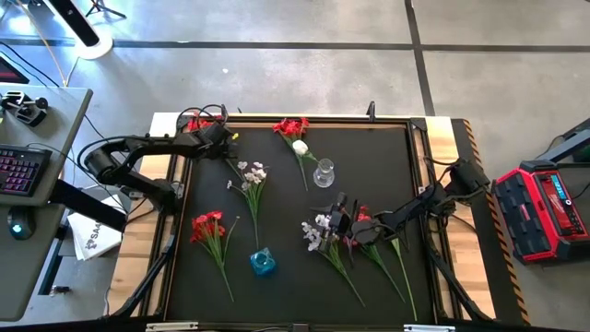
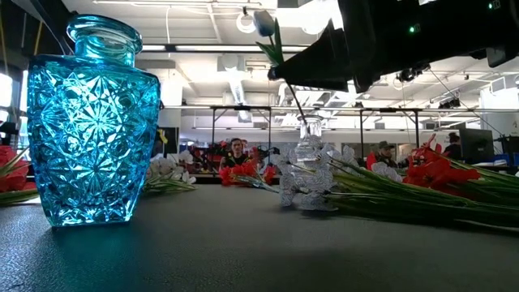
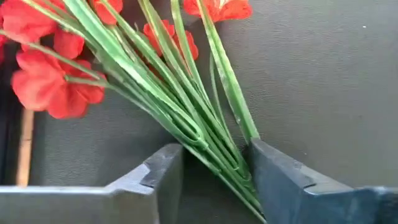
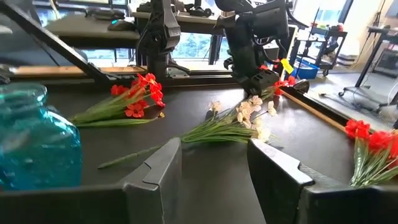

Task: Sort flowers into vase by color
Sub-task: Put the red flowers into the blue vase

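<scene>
My left gripper [image 1: 221, 136] is at the mat's far left corner. It is open, with one finger on each side of the green stems [image 3: 205, 137] of a red sprig [image 1: 198, 120] lying on the mat. My right gripper [image 1: 337, 214] is open and empty above the mat's middle right, beside a white sprig [image 1: 318, 231] and a red sprig [image 1: 366, 227]. A clear vase [image 1: 324, 173] holds a pale bud [image 1: 300, 148]. A blue vase [image 1: 263, 263] stands empty near the front. Loose on the mat lie a red sprig [image 1: 291, 127], a white sprig [image 1: 251, 175] and a red sprig [image 1: 210, 229]. My left gripper's fingers come slanting down and lie across the red sprig's stem bundle [image 3: 239, 165], below the blooms. The stems run close along one finger's [image 3: 273, 180] inner face. I cannot tell whether they touch. The sprig lies on the mat.
The black mat has a raised wooden rim [image 1: 304, 117]. In the low view the blue vase [image 2: 93, 130] stands close by and the clear vase [image 2: 308, 166] farther back. A desk with a keyboard [image 1: 23, 171] stands left of the table, and a red case [image 1: 548, 207] right of it.
</scene>
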Controlling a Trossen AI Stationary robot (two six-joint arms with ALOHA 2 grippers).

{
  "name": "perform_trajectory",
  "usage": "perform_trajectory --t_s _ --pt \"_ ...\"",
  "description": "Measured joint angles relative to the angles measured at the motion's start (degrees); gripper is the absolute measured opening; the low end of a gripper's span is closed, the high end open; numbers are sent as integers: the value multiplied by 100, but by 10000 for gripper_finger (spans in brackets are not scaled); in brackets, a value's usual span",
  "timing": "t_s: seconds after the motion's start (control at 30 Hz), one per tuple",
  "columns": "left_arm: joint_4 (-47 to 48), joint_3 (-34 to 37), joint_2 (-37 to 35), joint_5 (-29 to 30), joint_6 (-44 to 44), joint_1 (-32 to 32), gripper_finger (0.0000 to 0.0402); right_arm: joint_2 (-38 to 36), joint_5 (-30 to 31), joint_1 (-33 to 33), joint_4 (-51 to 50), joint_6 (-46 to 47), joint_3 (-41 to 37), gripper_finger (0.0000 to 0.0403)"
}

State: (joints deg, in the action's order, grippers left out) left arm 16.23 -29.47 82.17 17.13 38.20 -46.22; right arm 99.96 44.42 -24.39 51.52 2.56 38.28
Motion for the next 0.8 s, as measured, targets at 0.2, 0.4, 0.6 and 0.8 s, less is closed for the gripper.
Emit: perform_trajectory --t_s 0.2,0.4,0.6,0.8 --pt "-2 2 4 -137 -320 4 88 0 -15 -71 143 148 0 155" --pt "114 22 -307 -302 -613 9 18 -72 -29 -432 931 -759 0 156" --pt "-60 26 -1488 -475 -1330 15 11 -558 20 -914 1096 -1525 0 155" --pt "-331 37 -3254 -1449 -1878 23 7 -890 -110 -1181 1085 -2038 -7 155"
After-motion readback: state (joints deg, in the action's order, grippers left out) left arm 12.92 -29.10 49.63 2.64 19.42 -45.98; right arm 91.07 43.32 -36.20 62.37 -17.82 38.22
